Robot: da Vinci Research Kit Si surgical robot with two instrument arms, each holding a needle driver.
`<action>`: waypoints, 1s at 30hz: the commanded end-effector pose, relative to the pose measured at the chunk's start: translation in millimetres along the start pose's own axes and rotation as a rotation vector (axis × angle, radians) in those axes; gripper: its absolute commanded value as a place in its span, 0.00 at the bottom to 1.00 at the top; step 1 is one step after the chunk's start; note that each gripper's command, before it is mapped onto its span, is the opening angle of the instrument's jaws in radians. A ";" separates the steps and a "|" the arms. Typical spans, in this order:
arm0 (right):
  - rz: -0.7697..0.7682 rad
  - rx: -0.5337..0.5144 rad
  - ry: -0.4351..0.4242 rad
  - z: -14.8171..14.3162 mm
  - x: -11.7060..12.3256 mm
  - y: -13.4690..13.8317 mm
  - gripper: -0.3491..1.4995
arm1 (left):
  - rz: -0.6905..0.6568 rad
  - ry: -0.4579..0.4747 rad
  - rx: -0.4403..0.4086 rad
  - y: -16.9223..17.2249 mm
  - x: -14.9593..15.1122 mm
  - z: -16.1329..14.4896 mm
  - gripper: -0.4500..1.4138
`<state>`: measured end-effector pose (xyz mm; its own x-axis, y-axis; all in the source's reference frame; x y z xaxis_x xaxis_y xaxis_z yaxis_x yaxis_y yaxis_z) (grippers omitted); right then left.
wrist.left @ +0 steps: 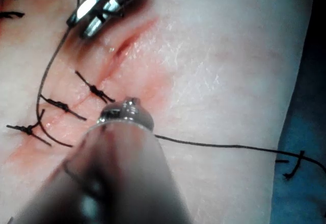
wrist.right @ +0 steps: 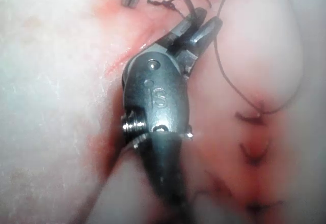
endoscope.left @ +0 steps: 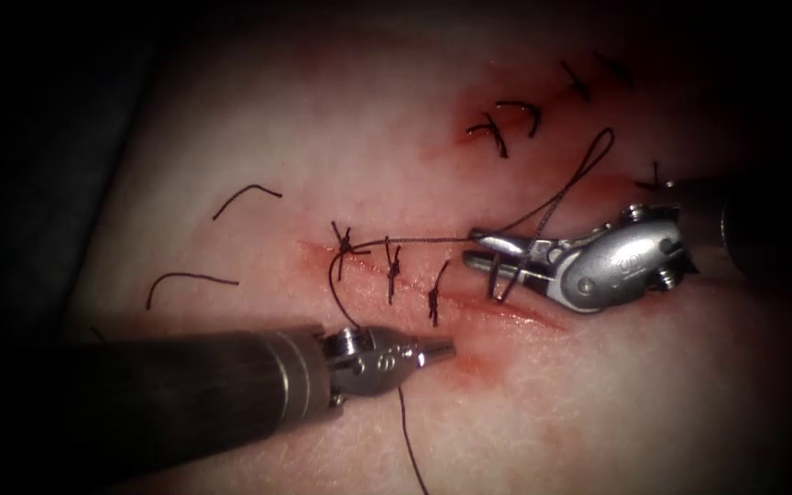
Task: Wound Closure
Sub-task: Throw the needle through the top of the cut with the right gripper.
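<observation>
1. Right tool [endoscope.left: 480,252]: jaws parted, thread [endoscope.left: 414,240] looped around them, tips over the cut [endoscope.left: 506,312] at its unstitched right end.
2. Left tool [endoscope.left: 442,349]: jaws closed, thread running from it; whether it grips the thread cannot be told; just below the cut.
3. Needle: cannot be made out.
4. Stitches [endoscope.left: 392,270]: three knotted across the cut, left of the right tool.
5. Tissue [endoscope.left: 277,110]: red fluid along the cut.
</observation>
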<state>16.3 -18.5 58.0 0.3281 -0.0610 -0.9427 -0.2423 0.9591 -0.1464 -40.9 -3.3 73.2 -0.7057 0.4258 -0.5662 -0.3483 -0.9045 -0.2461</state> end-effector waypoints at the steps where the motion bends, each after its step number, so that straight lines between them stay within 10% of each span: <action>1: 0.057 0.007 -0.005 1.5 -1.2 0.0 0.00 | 0.001 -0.002 -0.001 0.4 0.0 0.9 0.04; 30: 0.861 -0.186 -0.016 2.5 -4.3 2.7 0.00 | -0.004 -0.008 0.003 1.3 0.6 0.3 0.04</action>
<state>15.6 -14.6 61.8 -0.0282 0.6741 -0.7381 -0.5574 0.6023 0.5714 -41.4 -3.9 72.1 -0.7092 0.4295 -0.5590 -0.3539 -0.9027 -0.2446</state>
